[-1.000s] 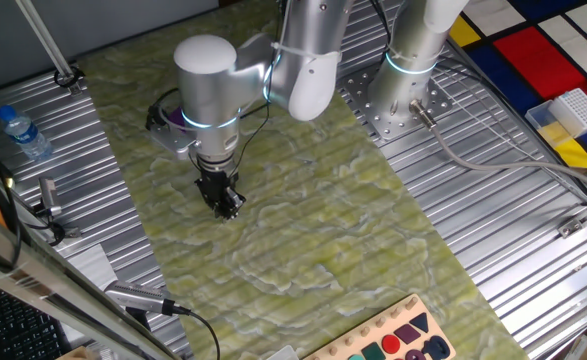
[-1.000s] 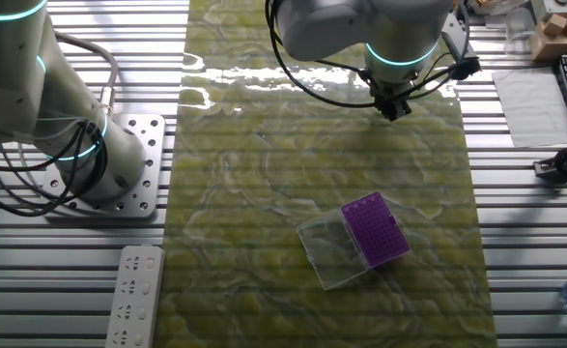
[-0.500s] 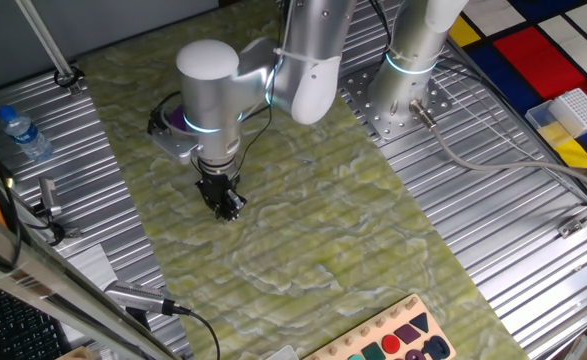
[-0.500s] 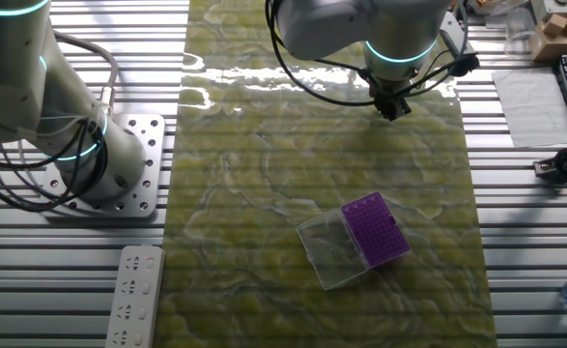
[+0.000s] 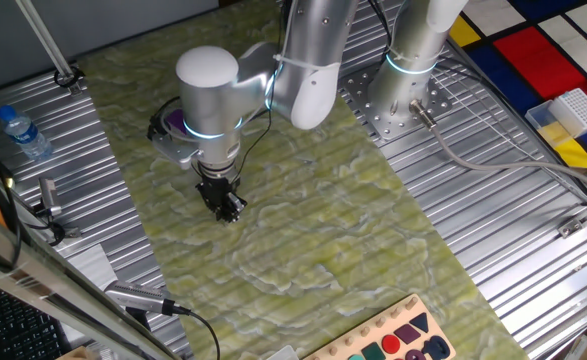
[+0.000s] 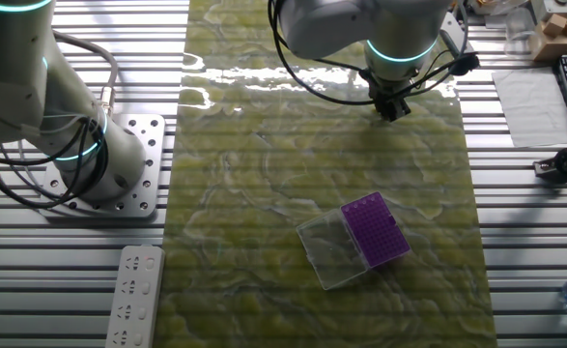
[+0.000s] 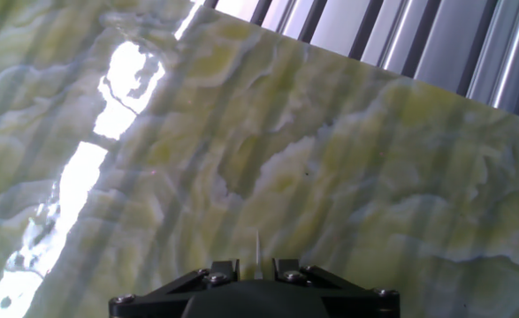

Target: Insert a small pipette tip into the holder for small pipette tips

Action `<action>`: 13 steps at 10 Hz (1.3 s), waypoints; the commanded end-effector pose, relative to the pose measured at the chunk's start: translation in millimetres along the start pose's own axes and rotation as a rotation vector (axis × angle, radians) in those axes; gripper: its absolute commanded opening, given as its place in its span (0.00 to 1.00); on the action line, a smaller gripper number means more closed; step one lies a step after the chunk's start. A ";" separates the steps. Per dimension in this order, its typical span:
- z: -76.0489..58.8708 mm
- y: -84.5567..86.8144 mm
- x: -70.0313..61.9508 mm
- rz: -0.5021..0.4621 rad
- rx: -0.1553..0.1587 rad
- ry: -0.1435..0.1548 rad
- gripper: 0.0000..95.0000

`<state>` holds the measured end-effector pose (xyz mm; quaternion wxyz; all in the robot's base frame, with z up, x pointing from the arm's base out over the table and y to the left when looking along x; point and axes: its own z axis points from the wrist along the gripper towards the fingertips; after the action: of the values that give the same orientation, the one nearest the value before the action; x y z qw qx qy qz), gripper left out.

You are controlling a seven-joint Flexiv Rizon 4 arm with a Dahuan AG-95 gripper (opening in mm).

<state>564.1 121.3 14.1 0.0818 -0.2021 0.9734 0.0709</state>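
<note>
Hanging at the upper right of the green mat (image 6: pixel 264 193), the gripper (image 6: pixel 390 110) is seen pinched narrowly on a thin pipette tip (image 7: pixel 257 245), while the purple holder (image 6: pixel 374 229) lies well apart at lower centre, a white power strip (image 6: pixel 135 296) at lower left.

- The mat (image 6: pixel 264 193) is a smooth, glossy sheet with green-yellow marbling; bright glare streaks lie on it beside the gripper (image 6: pixel 389 111).
- The table (image 6: pixel 534 271) around the mat is ribbed bare metal with a dull sheen.
- The gripper is matt black.
- The holder for small pipette tips (image 6: pixel 374 230) on the mat looks like matt purple plastic; the cover piece (image 6: pixel 329 251) touching it is clear, shiny plastic.
- The arm's shell (image 5: pixel 208 85) is smooth, satin silver-white.
</note>
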 end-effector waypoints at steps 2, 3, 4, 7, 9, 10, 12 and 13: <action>0.7 -0.2 0.4 -0.010 0.007 0.008 0.20; 1.4 0.0 0.7 -0.013 0.010 0.010 0.20; 2.7 0.1 1.2 -0.015 0.013 0.013 0.20; 4.9 0.5 2.2 -0.016 0.015 0.017 0.20; 4.9 0.4 3.0 -0.018 0.015 0.017 0.20; 5.0 0.7 3.7 -0.019 0.015 0.017 0.20; 5.0 0.7 4.0 -0.023 0.018 0.026 0.20; 5.0 0.7 4.1 -0.026 0.024 0.035 0.20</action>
<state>560.0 122.5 8.8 0.0659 -0.2153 0.9728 0.0552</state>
